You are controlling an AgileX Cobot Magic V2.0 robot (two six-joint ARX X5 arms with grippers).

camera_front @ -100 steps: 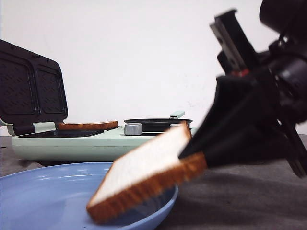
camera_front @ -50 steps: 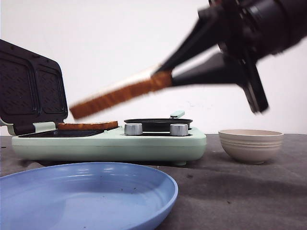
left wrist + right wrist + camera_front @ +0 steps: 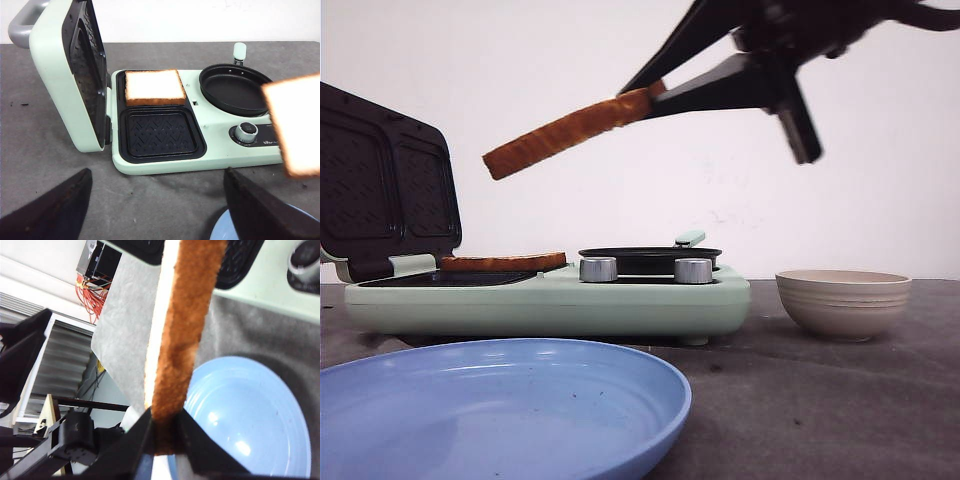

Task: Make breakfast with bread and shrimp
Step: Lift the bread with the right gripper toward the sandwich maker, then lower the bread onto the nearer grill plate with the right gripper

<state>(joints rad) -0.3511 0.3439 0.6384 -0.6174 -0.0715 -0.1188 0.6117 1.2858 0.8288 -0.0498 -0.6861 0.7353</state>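
Round blue plastic plate [image 3: 500, 400] cut off at front view's bottom-left; black right gripper [image 3: 655, 90] body runs off top edge; held bread slice [image 3: 295, 125] cropped in left wrist view.

Right arm reaches in high above the sandwich maker [image 3: 548, 295], wrist toward the upper right of the front view. Right gripper [image 3: 655, 92] points down and leftward, its two black fingers [image 3: 142, 440] closed against the faces of a bread slice [image 3: 570, 132], pinching it at one crust edge. Slice held edge-on in the air, tilted, its free end lower, well clear of the sandwich maker.

Left gripper [image 3: 155, 200] hangs over the table in front of the sandwich maker, fingers spread wide apart, nothing between them.
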